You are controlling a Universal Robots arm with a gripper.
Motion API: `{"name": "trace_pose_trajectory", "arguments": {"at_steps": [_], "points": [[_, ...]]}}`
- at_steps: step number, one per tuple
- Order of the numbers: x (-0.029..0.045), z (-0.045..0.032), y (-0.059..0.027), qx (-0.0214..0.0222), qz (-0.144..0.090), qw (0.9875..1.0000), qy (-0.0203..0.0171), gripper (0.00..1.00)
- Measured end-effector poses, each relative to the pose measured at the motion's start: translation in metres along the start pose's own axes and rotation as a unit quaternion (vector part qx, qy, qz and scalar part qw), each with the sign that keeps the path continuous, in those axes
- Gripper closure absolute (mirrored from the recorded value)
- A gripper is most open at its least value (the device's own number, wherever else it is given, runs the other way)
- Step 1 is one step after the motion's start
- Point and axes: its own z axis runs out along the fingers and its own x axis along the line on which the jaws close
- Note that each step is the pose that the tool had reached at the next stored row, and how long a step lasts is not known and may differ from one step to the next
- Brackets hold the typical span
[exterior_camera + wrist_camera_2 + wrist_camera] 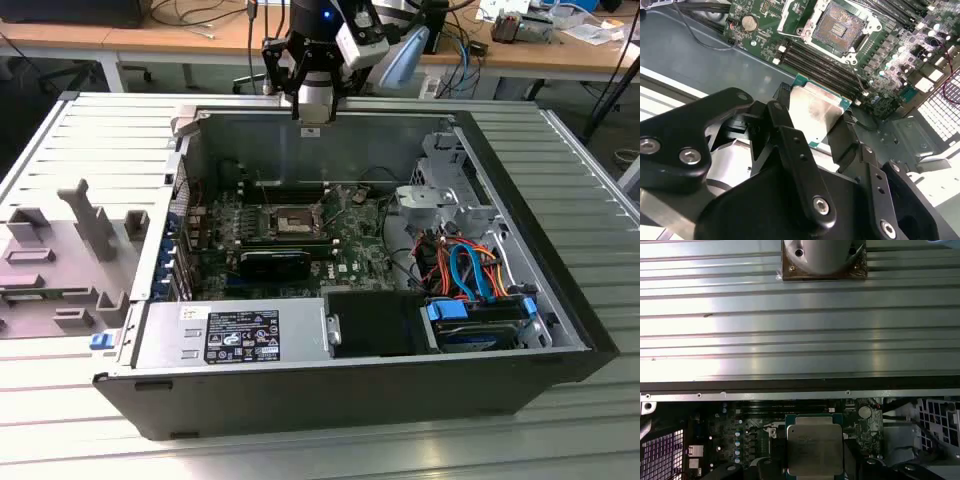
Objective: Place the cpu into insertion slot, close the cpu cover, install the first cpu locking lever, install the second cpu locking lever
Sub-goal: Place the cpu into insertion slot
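My gripper hangs above the far wall of the open computer case. It is shut on the cpu, a flat square chip with a dull silver top and a green edge, held between the black fingers. The first wrist view also has the cpu in the gripper. The insertion slot lies on the green board below and in front of the gripper. Its dark contact field is bare, with a silver frame around it. Thin wire levers stand loose beside it. I cannot tell the cpu cover apart from that frame.
Long memory slots run next to the socket. A black expansion card and the power supply sit nearer the case front. Drives with blue and orange cables are at the exterior view's right. A grey fixture tray lies outside the case.
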Motion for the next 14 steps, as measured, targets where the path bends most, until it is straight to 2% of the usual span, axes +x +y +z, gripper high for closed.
{"name": "trace_pose_trajectory", "arguments": {"at_steps": [14], "points": [[-0.0001,0.0008,-0.0009,0.0011,0.000,1.0000,0.0000,0.46]]}}
